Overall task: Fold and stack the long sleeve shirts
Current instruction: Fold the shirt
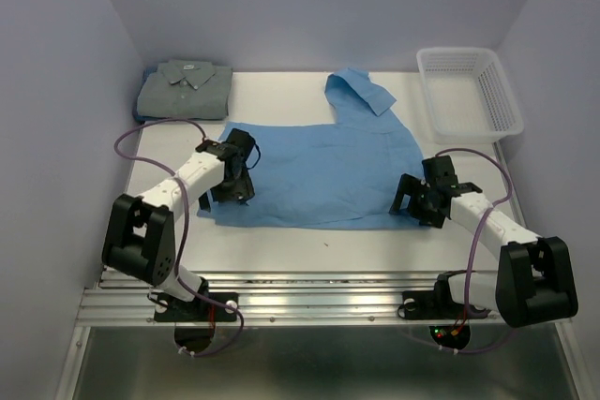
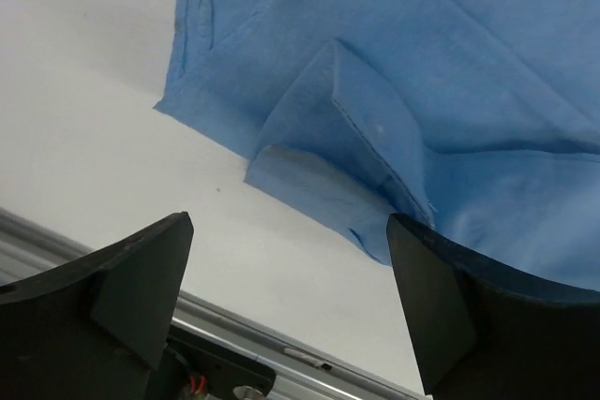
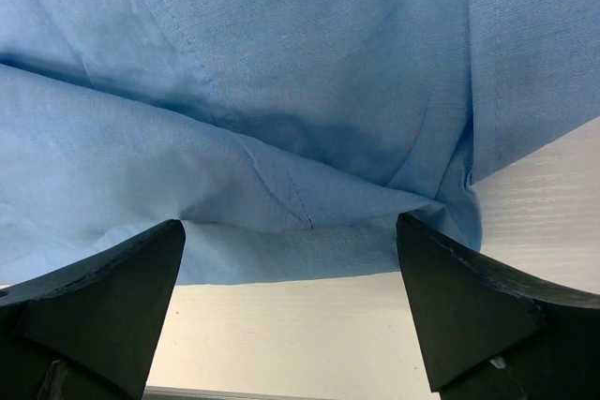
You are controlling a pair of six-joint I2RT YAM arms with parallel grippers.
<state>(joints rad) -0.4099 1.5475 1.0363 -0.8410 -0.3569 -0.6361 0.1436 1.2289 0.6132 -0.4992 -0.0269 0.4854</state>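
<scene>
Left gripper (image 1: 242,178) (image 2: 291,302): jaws are standing wide apart and gripping nothing, the black fingers (image 2: 131,288) framing bare tabletop and a folded cuff-like flap (image 2: 349,133) at the near-left edge of the light sky-blue cloth shirt (image 1: 328,170) (image 2: 469,63); whether the fingertips are touching cloth cannot be told. The left arm is reaching forward and inward from its base, wrist bent down over the shirt's left border. Right gripper (image 1: 412,201) (image 3: 291,302): jaws are likewise spread wide and holding nothing, the fingers (image 3: 469,316) bracketing the shirt's near-right hem (image 3: 281,259), where the cloth is bunching into soft folds; contact is not clear here either. The right arm is angling inward from its base, wrist lowered at the shirt's right corner. The blue shirt is lying spread across the middle of the white table (image 1: 309,243) (image 2: 84,138) (image 3: 309,334), one part (image 1: 361,91) trailing toward the far wall; its left border is partly hidden under the left gripper in the overhead view. A muted grey-green collared shirt (image 1: 185,88) is sitting folded at the far-left corner, well apart from the blue one. A white plastic mesh basket (image 1: 502,100) is standing at the far right. A ribbed aluminium rail (image 1: 309,292) (image 2: 56,241) is running along the near edge.
</scene>
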